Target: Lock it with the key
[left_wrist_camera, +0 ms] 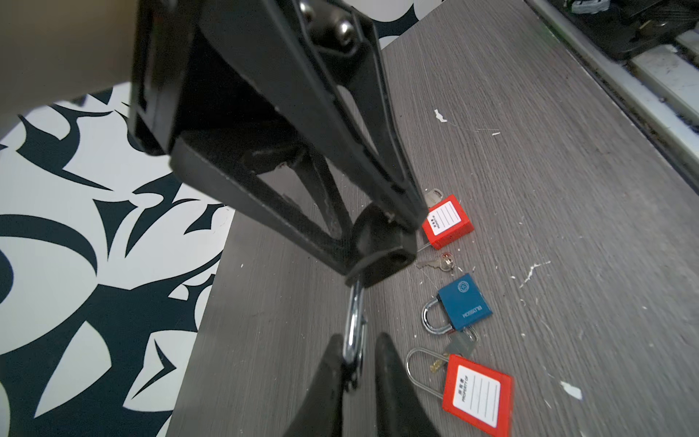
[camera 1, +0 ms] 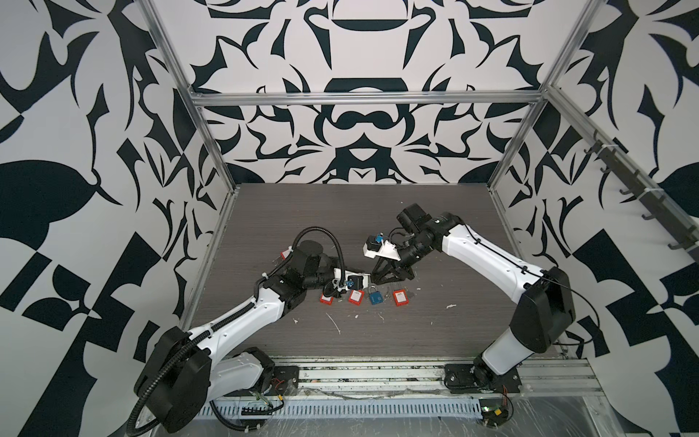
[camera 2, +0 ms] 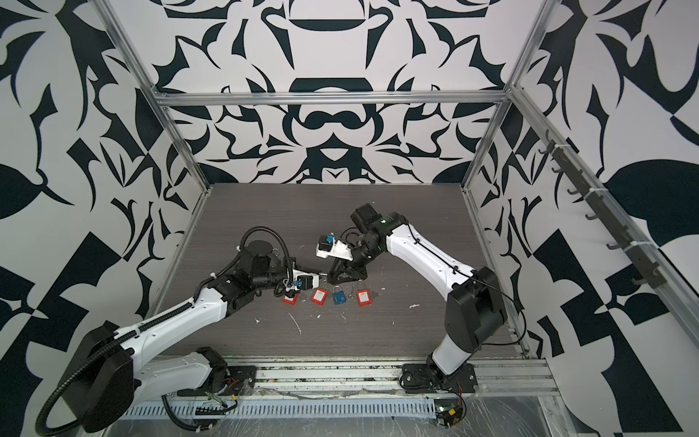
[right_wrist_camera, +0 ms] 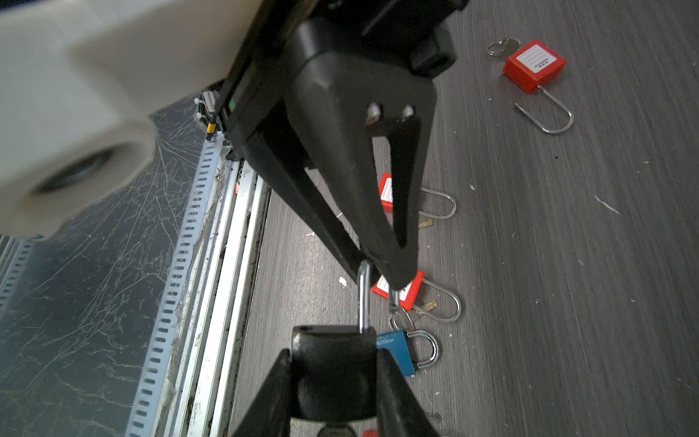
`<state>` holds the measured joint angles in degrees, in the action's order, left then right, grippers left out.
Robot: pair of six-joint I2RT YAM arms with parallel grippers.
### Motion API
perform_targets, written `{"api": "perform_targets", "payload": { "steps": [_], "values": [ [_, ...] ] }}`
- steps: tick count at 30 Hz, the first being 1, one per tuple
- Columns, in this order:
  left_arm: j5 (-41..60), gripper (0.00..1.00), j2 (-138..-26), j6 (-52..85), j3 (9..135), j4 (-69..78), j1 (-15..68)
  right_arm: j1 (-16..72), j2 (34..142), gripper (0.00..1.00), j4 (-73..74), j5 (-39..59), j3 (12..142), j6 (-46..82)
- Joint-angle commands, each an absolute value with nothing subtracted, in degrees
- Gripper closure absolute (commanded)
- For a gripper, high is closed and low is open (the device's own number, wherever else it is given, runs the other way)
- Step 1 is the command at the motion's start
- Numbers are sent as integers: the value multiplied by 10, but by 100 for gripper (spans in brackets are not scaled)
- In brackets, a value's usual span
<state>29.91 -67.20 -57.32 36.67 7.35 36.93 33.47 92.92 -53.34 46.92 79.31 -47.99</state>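
Note:
A black padlock (right_wrist_camera: 333, 342) hangs well above the table, and my right gripper (right_wrist_camera: 333, 352) is shut on its body. Its silver shackle (left_wrist_camera: 354, 314) sticks out toward my left gripper (left_wrist_camera: 357, 338). The left fingers stand close on either side of the shackle's bend, one touching it and a thin gap at the other. One shackle leg enters the body; the other looks free of it. In both top views the two grippers (camera 1: 371, 280) (camera 2: 327, 278) meet tip to tip above a row of padlocks. The key is hidden; a dark rounded bit under the body cannot be identified.
On the table lie a blue padlock (left_wrist_camera: 464, 300), red padlocks (left_wrist_camera: 477, 389) (left_wrist_camera: 446, 221) and a loose silver key (left_wrist_camera: 435, 263). Another red padlock (right_wrist_camera: 535, 66) lies farther off with its shackle open. White scraps dot the wood. A metal rail (camera 1: 378, 369) runs along the front edge.

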Motion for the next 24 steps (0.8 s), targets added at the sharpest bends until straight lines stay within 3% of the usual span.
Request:
{"api": "perform_targets", "payload": {
  "steps": [1, 6, 10, 15, 24],
  "values": [
    [328, 82, -665, -554, 381, 57, 371, 340, 921, 83, -545, 483, 808, -482],
    [328, 100, -667, -536, 381, 51, 372, 342, 917, 80, -545, 480, 811, -487],
    [334, 100, -662, -495, 382, 52, 371, 344, 904, 54, -526, 462, 804, -490],
    [347, 100, -649, -424, 375, 68, 371, 350, 842, 39, -430, 424, 761, -450],
    [396, 100, -657, -319, 410, 6, 367, 349, 778, 41, -457, 314, 740, -469]
  ]
}}
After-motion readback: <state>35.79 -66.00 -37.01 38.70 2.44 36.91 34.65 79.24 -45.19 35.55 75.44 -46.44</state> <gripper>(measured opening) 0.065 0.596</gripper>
